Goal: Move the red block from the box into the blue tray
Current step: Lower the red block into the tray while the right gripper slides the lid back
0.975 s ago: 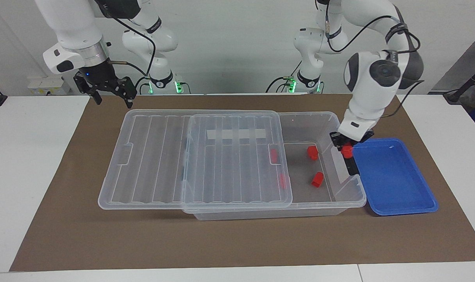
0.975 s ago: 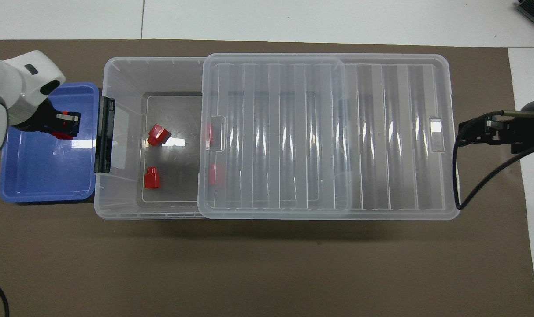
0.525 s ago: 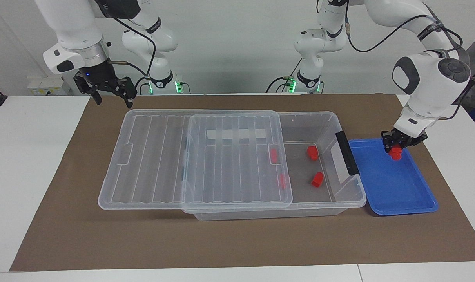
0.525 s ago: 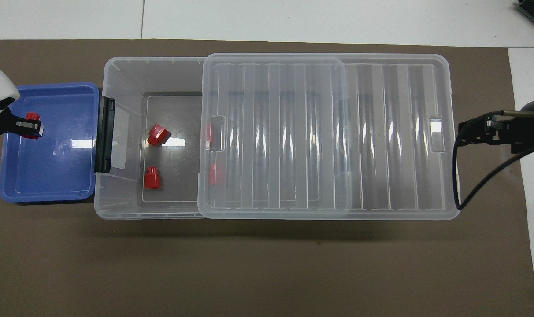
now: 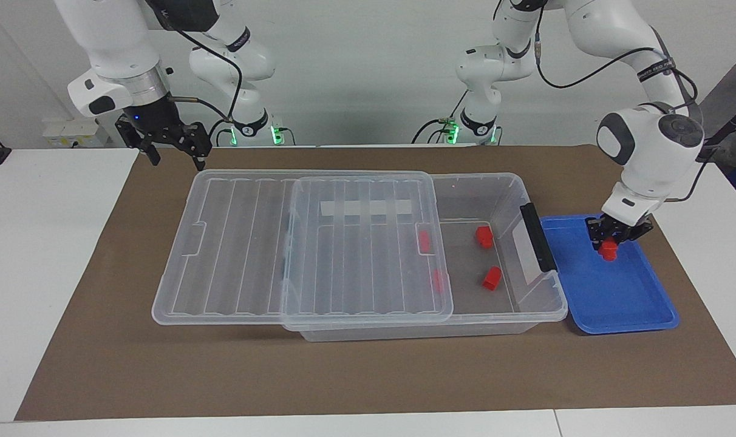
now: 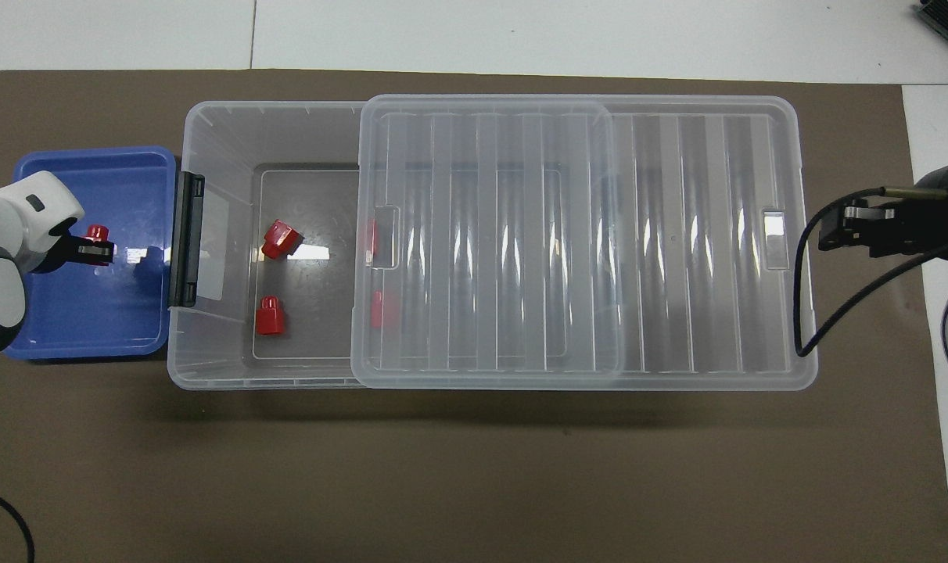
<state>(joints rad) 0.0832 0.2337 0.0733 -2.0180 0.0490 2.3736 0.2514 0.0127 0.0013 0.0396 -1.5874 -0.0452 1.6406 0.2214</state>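
Note:
My left gripper (image 5: 609,244) is shut on a red block (image 5: 608,249) and holds it low over the blue tray (image 5: 623,297), at the part of the tray nearer the robots. It also shows in the overhead view (image 6: 92,244) with the block (image 6: 95,232) over the tray (image 6: 91,328). The clear box (image 5: 501,188) stands beside the tray. Two red blocks (image 5: 484,237) (image 5: 492,278) lie on its uncovered floor, and two more (image 5: 424,241) (image 5: 438,280) show through the lid. My right gripper (image 5: 172,149) is open and empty, and waits above the lid's end.
The ribbed clear lid (image 5: 319,243) with a whitish tape strip (image 5: 365,208) is slid toward the right arm's end and overhangs the box there. A black clip (image 5: 537,237) sits on the box end next to the tray. A brown mat (image 5: 368,376) covers the table.
My left gripper has carried the red block from the box's clip end out over the blue tray and has come lower there. My right gripper has barely shifted.

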